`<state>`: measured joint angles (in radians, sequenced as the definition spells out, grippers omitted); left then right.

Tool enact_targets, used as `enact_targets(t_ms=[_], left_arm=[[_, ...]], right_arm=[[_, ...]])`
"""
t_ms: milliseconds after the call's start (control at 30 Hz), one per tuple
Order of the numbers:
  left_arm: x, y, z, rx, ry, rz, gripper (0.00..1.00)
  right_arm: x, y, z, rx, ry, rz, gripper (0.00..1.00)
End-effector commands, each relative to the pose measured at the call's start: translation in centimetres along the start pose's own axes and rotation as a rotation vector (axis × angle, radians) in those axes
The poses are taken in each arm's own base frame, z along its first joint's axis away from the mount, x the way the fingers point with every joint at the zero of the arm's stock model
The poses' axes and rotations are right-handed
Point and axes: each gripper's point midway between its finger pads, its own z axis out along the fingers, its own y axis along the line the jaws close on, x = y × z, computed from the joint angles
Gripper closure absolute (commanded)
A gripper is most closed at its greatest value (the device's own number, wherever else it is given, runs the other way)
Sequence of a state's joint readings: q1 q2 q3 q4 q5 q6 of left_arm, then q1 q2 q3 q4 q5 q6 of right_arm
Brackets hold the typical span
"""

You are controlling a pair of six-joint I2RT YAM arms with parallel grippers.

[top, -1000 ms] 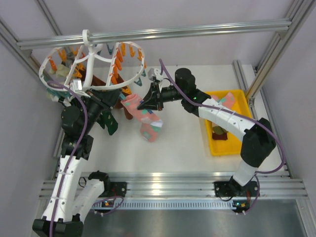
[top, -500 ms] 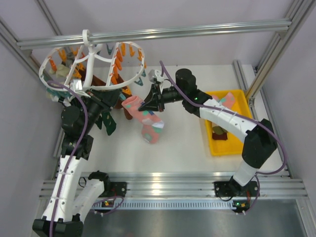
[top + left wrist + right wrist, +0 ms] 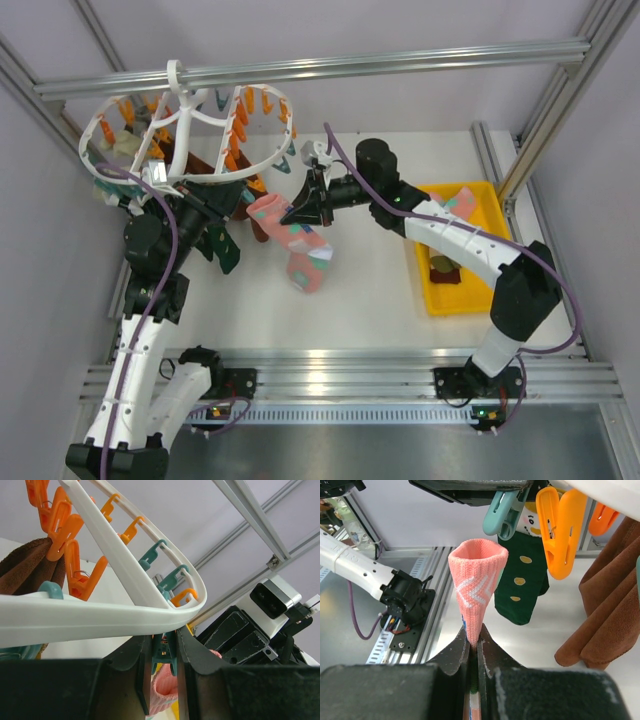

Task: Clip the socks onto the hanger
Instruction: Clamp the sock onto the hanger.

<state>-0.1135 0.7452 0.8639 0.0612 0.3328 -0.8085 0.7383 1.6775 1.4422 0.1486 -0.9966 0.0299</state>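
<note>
The white round hanger (image 3: 185, 130) hangs from the rail at the back left, with orange and teal clips; its ring also shows in the left wrist view (image 3: 100, 612). My left gripper (image 3: 228, 203) is under its rim, shut on a teal clip (image 3: 164, 652). My right gripper (image 3: 303, 210) is shut on a pink sock (image 3: 292, 240) with mint patches. It holds the sock's open cuff (image 3: 477, 565) up just under that teal clip (image 3: 501, 515); the cuff also shows in the left wrist view (image 3: 162, 692). A dark green sock (image 3: 520, 580) and a maroon-brown sock (image 3: 600, 605) hang clipped.
A yellow tray (image 3: 432, 300) at the right holds more socks (image 3: 455, 205). The aluminium rail (image 3: 400, 62) crosses the back. An orange clip (image 3: 560, 525) hangs right beside the teal one. The white table lies below.
The right gripper has nudged the pink sock slightly right, away from the hanger rim and the teal clip. The left gripper has stayed on the clip.
</note>
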Motion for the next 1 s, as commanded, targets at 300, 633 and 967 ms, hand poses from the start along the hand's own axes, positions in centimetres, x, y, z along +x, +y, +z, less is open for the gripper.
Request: enact_targets(t_ms=[300,633,967], left_arm=[[1.0,-0.2,0.1,0.034,0.042,0.006,1.00],[0.8,-0.4,0.1,0.038,0.038,-0.001,1.00],[1.3,0.0,0.2,0.024,0.057,-0.016,1.00]], right_arm=[[-6.4,-0.3,-0.5,0.008,-0.102,-0.133,1.00],[-5.5,-1.5,0.0,0.045,-0.058,-0.169,1.00],[-6.7,-2.3,0.3,0.088,-0.087,-0.187,1.00]])
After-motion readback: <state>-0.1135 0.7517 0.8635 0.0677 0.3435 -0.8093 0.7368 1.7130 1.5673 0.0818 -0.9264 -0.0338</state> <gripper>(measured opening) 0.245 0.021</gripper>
